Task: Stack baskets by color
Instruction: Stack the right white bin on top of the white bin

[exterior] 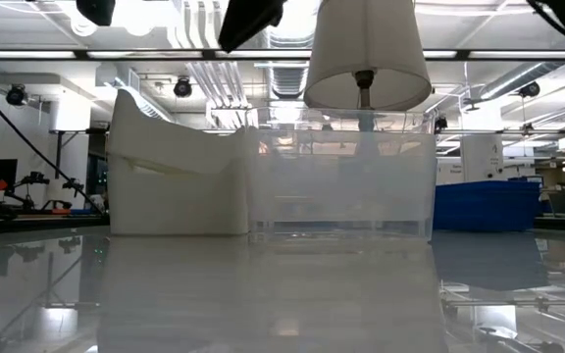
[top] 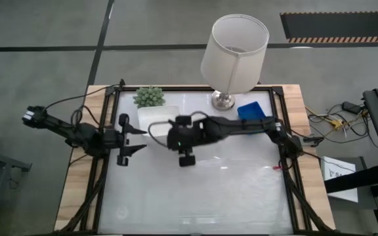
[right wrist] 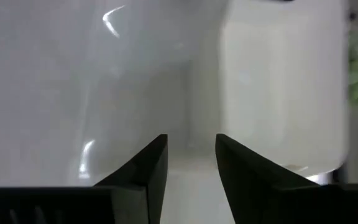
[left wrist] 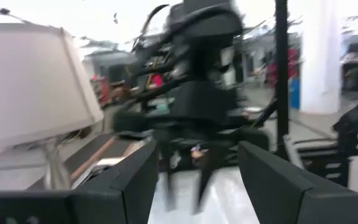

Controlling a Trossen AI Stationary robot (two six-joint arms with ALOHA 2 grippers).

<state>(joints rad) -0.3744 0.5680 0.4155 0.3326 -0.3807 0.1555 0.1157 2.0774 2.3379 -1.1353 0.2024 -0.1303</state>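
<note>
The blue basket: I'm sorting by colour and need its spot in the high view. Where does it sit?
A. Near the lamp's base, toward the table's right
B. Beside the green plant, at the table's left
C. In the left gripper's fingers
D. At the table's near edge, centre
A: in the high view the blue basket lies just right of the lamp, whose metal base is next to it, far from the green plant.

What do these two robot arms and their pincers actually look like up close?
Both arms are dark, nearly black, built of slim jointed segments with thin black cables trailing from them. The left gripper and the right gripper each end in two flat, wedge-shaped black jaws. No markings are legible.
</note>
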